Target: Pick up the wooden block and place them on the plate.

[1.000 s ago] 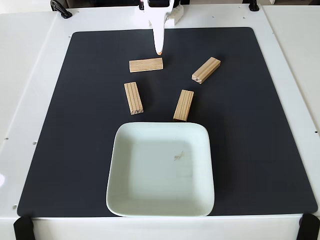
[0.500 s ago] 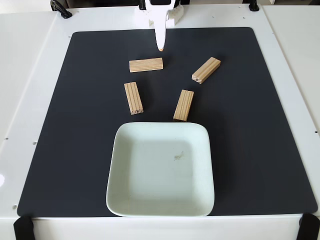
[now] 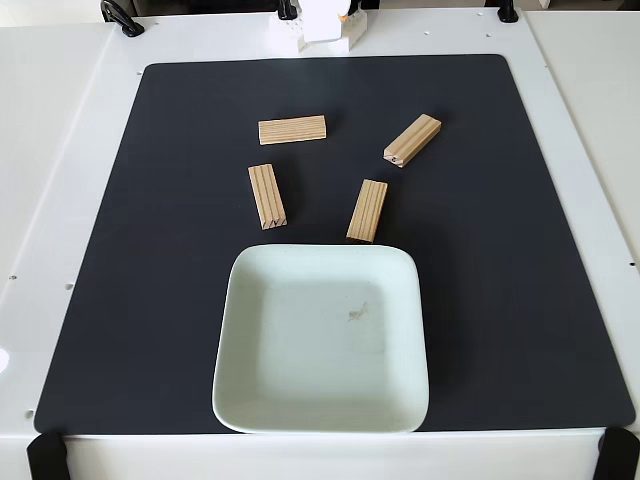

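Several wooden blocks lie flat on the black mat: one [image 3: 292, 130] crosswise at the back, one [image 3: 412, 139] slanted at the back right, one [image 3: 267, 196] lengthwise at the left, and one [image 3: 367, 210] close to the plate's far rim. The pale square plate [image 3: 244, 390] sits at the front of the mat and holds no block; a small mark shows on its floor. A white part of my arm [image 3: 322, 24] shows at the top edge, behind the mat and far from every block. Its fingers are just inside the frame.
The black mat [image 3: 520, 260] covers most of the white table [image 3: 60, 150]. Black clamps stand at the back left corner [image 3: 120, 17] and at the two front corners. Bare mat lies left and right of the plate.
The white gripper finger that hung over the mat behind the back block has drawn back toward the top edge. Blocks and plate have not moved.
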Tool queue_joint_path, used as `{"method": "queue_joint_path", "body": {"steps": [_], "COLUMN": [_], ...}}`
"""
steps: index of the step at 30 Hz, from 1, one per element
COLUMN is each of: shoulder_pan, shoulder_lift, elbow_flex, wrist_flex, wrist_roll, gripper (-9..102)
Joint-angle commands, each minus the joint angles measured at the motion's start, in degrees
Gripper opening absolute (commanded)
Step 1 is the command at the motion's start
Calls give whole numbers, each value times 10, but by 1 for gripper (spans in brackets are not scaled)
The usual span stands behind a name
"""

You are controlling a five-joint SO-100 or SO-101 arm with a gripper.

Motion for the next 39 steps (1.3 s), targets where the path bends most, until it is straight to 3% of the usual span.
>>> {"method": "queue_joint_path", "body": {"steps": [1, 15, 20, 27, 39], "shoulder_pan": [1, 0, -11, 2, 148], "shoulder_lift": [-177, -422, -528, -601, -600], "elbow_flex": [-139, -225, -312, -404, -391], "wrist_flex": [7, -9, -38, -30, -29], "wrist_roll": [-110, -598, -603, -599, -648], "gripper": [-1, -1, 0, 11, 11]}}
